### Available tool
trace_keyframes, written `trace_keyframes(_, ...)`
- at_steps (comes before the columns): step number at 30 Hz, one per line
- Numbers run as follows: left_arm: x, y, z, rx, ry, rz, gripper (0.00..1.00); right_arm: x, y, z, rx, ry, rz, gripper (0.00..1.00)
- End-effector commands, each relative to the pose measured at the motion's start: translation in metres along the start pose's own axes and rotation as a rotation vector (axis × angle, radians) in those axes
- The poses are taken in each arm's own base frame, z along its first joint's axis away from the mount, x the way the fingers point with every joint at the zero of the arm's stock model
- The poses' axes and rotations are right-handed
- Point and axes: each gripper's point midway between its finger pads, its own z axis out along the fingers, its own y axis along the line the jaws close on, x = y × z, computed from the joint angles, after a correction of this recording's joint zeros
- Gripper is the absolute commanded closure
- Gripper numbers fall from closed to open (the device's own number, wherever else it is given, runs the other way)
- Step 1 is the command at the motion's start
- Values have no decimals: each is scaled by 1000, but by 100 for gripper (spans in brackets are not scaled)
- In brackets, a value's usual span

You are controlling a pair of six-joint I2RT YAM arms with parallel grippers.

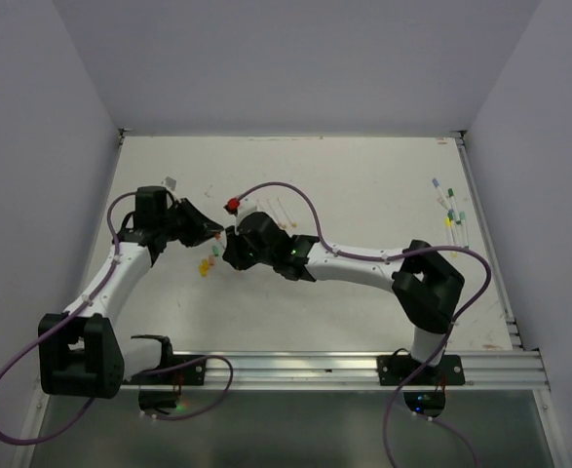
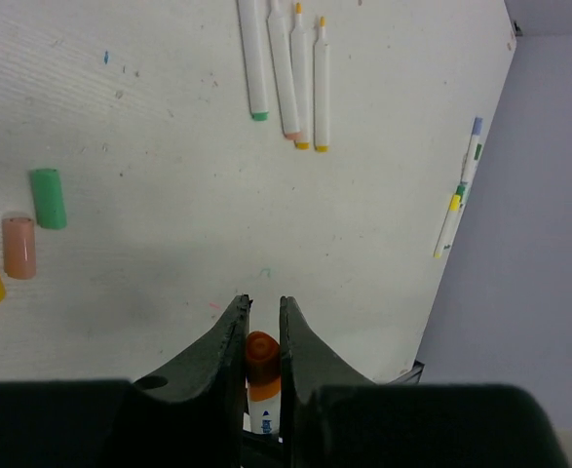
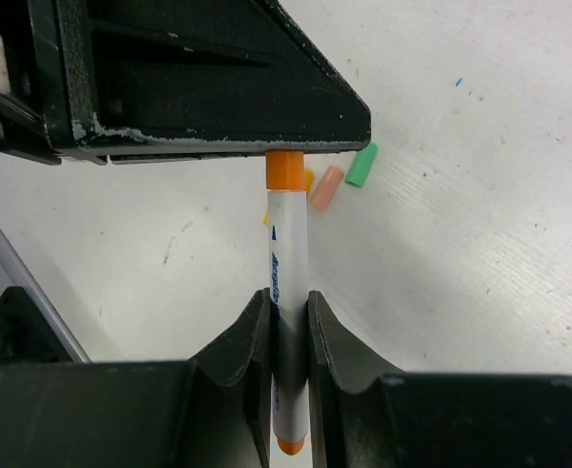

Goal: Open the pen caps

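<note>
over the white table [image 1: 363, 175], at 9 o'clock of its middle, the right gripper [image 3: 287, 297] pinches the orange pen [image 3: 286, 244] by its white barrel and the left gripper [image 2: 262, 310] pinches its orange cap [image 2: 262, 353]. i judge a straight pull apart along the barrel works best, both grips firm, no bending. loose caps [image 2: 47, 198] lie at the left gripper's 6 o'clock.

This looks like a robot lab. A white table [image 1: 363, 185] sits inside a booth with pale walls [image 1: 295, 58] on three sides. The left arm [image 1: 110, 278] and the right arm [image 1: 363, 261] are bolted to a metal rail [image 1: 315, 369] at the near edge. Purple cables [image 1: 271, 183] loop from the arms. Small ink spots [image 2: 106, 57] mark the tabletop.
</note>
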Motion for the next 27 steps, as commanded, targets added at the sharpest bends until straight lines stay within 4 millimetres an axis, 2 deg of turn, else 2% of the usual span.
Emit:
trace_keyframes(1,-104,-37,-23,28,-412,42,100,63,-38,-26,158,228,-101,100)
trace_keyframes(3,-97,-40,-28,46,-395,58,100,62,-26,-23,92,229,-95,100)
trace_keyframes(5,-89,-55,-36,135,-387,136,100,59,-17,-21,56,234,-97,100)
trace_keyframes(7,-69,-63,-31,197,-276,213,100,60,-12,-18,25,246,-91,100)
trace_keyframes(8,-63,-63,-30,210,-239,232,69,57,-16,-17,31,241,-83,100)
trace_keyframes(9,-57,-62,-29,219,-213,246,54,57,-12,-18,2,249,-71,100)
trace_keyframes(11,-48,-61,-35,230,-205,277,33,56,-13,-19,-23,247,-49,100)
trace_keyframes(13,-43,-55,-42,215,-224,294,22,57,-12,-19,-43,256,-50,100)
trace_keyframes(14,-42,-50,-44,195,-230,299,12,55,-13,-19,-44,253,-50,100)
trace_keyframes(16,-42,-44,-47,162,-239,319,9,53,-10,-22,-56,248,-51,100)
trace_keyframes(21,-28,-36,-43,167,-184,307,10,43,-5,-22,-69,221,-40,100)
trace_keyframes(27,-10,-29,-37,205,-135,262,19,10,-7,-27,-61,133,-10,100)
